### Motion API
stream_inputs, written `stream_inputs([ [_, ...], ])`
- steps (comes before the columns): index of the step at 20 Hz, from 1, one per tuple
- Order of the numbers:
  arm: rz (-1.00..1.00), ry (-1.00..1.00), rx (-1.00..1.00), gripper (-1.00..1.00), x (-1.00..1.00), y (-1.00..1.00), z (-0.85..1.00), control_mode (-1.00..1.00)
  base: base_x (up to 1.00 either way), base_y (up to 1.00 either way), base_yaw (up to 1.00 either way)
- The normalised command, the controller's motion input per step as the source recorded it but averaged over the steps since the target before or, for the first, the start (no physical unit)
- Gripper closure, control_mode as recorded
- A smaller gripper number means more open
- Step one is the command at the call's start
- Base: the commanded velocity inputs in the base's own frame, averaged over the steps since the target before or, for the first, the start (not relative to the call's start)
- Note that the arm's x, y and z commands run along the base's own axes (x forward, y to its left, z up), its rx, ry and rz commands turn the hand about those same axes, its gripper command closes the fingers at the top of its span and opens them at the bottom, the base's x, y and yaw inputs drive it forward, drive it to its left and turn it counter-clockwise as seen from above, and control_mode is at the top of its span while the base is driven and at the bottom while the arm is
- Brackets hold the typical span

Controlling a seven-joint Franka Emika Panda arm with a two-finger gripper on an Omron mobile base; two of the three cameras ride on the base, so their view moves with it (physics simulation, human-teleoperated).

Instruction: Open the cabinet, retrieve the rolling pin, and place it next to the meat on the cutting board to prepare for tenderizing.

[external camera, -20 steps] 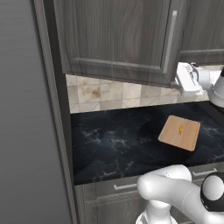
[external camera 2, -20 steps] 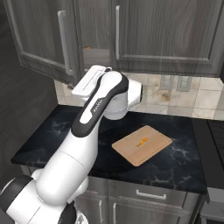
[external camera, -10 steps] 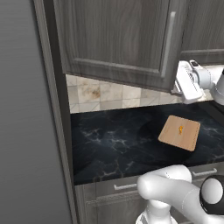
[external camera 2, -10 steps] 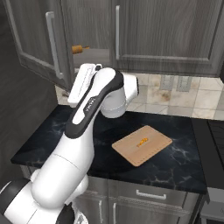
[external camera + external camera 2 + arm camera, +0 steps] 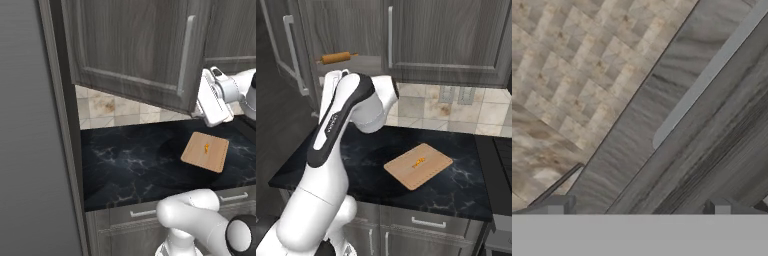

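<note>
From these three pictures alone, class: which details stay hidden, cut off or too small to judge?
- Small orange item on the light tan wooden cutting board: too small to identify in either base view.
- Orange-brown wooden rolling pin: its left end is hidden by the open dark grey cabinet door, right base view.
- Gripper: fingertips barely visible above the hand view's bottom.

black marbled countertop (image 5: 361, 165) carries the cutting board (image 5: 406, 172); rolling pin (image 5: 336, 58) lies on the cabinet shelf (image 5: 363, 61)
</note>
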Motion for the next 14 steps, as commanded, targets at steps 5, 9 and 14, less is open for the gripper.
stream_inputs([
  [5,0.06,-0.21,-0.14,-1.0,-0.54,0.63,0.0,-1.0,0.0,0.0,0.0],
  [9,0.03,-0.19,-0.11,-1.0,-0.6,0.64,0.0,-1.0,0.0,0.0,0.0],
  [14,0.02,-0.16,-0.1,-1.0,-0.6,0.71,0.0,-1.0,0.0,0.0,0.0],
])
